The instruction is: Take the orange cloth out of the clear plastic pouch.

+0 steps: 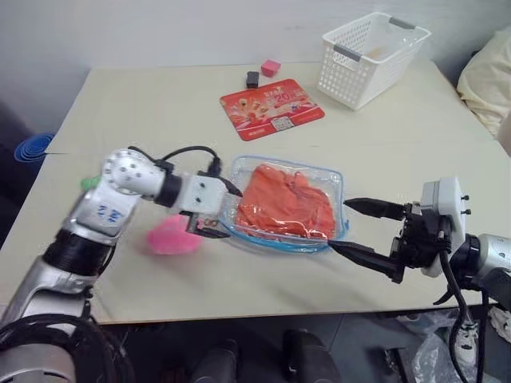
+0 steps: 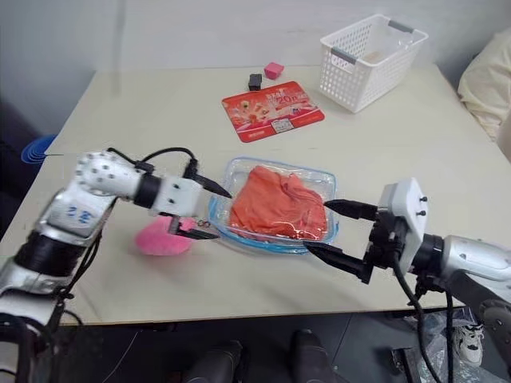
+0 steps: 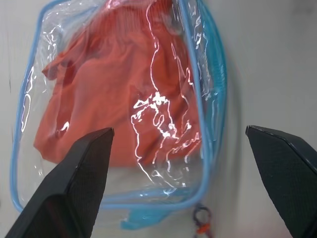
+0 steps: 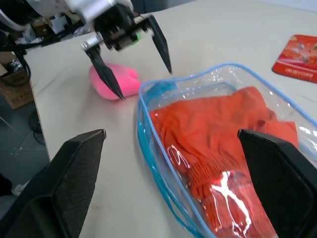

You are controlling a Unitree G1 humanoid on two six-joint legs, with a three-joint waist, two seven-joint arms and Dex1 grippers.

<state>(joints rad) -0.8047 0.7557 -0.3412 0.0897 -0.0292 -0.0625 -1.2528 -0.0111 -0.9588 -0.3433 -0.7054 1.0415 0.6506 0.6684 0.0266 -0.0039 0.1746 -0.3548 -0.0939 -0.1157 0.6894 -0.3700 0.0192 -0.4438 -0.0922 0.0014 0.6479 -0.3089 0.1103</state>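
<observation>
The orange cloth [image 1: 286, 201], inside the clear plastic pouch [image 1: 331, 178], lies between both open end effectors.

Cloth [image 1: 286, 201] inside pouch [image 1: 240, 170], mid-table [image 1: 144, 104]; plush toy [image 1: 172, 236] left of pouch; printed packet [image 1: 271, 109] behind; basket [image 1: 369, 57] far right.

Robot test lab (likely), plain table [image 1: 415, 152] with assorted props, white basket [image 1: 370, 56]

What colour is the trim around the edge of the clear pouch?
Light blue. The clear plastic pouch shows its trim best in the left wrist view.
</observation>
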